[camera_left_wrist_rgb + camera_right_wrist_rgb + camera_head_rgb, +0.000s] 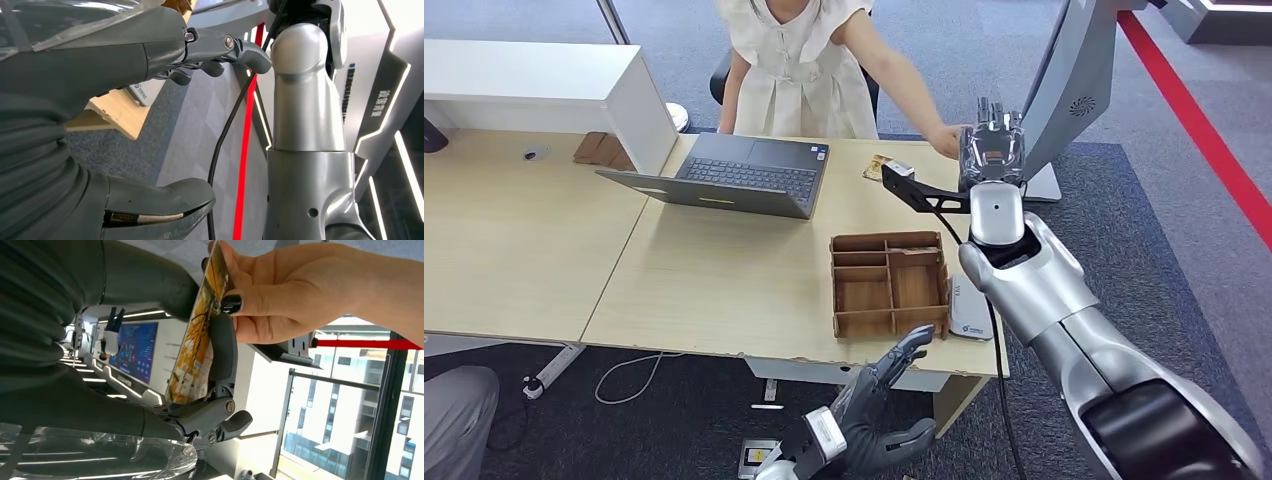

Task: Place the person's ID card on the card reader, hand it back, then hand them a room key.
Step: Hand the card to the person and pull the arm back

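Your right hand point(991, 150) is raised to the person's hand point(280, 290); both hold the thin orange-patterned card point(197, 340) between them. Which handover this is, I cannot tell. Your left hand point(879, 410) hangs with fingers apart, holding nothing.

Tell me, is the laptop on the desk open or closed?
Open. The laptop sits with its lid folded back, and its keyboard shows in the head view. Its screen faces the person, so I cannot tell whether it is on.

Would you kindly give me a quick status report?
Right hand grips card, person's hand also pinching it. Left hand open, low beside table. Nothing in the way.
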`<state>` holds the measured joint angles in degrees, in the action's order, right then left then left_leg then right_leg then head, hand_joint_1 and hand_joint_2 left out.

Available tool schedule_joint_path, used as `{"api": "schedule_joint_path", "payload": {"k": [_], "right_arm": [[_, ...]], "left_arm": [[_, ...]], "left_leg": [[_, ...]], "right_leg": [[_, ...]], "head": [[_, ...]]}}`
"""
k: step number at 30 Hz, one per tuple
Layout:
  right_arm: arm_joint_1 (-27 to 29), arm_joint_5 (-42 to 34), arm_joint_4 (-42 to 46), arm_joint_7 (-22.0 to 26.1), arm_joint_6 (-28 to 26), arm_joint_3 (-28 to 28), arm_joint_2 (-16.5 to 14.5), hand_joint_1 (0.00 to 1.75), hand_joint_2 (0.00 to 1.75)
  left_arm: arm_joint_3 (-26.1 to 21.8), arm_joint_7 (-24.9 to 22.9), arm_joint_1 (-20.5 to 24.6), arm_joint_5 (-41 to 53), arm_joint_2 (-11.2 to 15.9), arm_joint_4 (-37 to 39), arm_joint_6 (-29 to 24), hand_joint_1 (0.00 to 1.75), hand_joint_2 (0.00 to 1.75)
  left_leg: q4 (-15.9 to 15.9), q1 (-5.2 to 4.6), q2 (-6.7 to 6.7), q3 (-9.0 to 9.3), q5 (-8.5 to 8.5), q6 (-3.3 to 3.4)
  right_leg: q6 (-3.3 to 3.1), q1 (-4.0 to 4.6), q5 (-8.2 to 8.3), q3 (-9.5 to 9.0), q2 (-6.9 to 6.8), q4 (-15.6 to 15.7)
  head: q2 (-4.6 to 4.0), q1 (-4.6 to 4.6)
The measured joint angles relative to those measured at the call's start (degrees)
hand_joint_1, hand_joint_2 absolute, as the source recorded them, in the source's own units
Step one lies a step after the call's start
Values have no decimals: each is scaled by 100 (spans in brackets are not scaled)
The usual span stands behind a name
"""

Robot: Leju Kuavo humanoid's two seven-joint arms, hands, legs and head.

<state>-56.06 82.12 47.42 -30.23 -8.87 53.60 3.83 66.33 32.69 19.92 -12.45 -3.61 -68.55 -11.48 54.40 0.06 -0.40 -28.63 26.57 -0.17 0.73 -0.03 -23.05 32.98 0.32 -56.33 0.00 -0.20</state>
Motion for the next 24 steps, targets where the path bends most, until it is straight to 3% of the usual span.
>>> {"api": "schedule_joint_path", "payload": {"k": [6, 11, 18, 24], "right_arm": [[129, 64, 91, -151, -224, -25, -4, 0, 175], [261, -382, 361, -62, -1151, -232, -1, 0, 175], [869, -2023, 1311, 582, -2695, -913, 80, 0, 175], [1974, -2861, 2557, 1332, -3112, -1388, 377, 0, 175]], "left_arm": [[-55, -61, -27, 139, 1, -4, -100, 0, 175], [-140, -76, -68, 259, 12, -23, -193, 0, 175], [-337, -225, -212, 413, 123, -217, -459, 0, 175], [-552, -354, -482, 539, 323, -496, -624, 0, 175]], "left_leg": [[0, 0, -1, -1, 0, 0], [0, 0, -1, 0, 0, 0], [0, 0, -1, 2, 0, 0], [0, 0, -1, 2, 3, 2]], "right_leg": [[0, 0, 0, 0, -1, 0], [0, 0, 0, 0, -1, 0], [0, 0, 0, -1, -1, 1], [0, 0, -1, -1, -1, 4]], "head": [[0, 0], [0, 0], [0, 0], [0, -1]]}}
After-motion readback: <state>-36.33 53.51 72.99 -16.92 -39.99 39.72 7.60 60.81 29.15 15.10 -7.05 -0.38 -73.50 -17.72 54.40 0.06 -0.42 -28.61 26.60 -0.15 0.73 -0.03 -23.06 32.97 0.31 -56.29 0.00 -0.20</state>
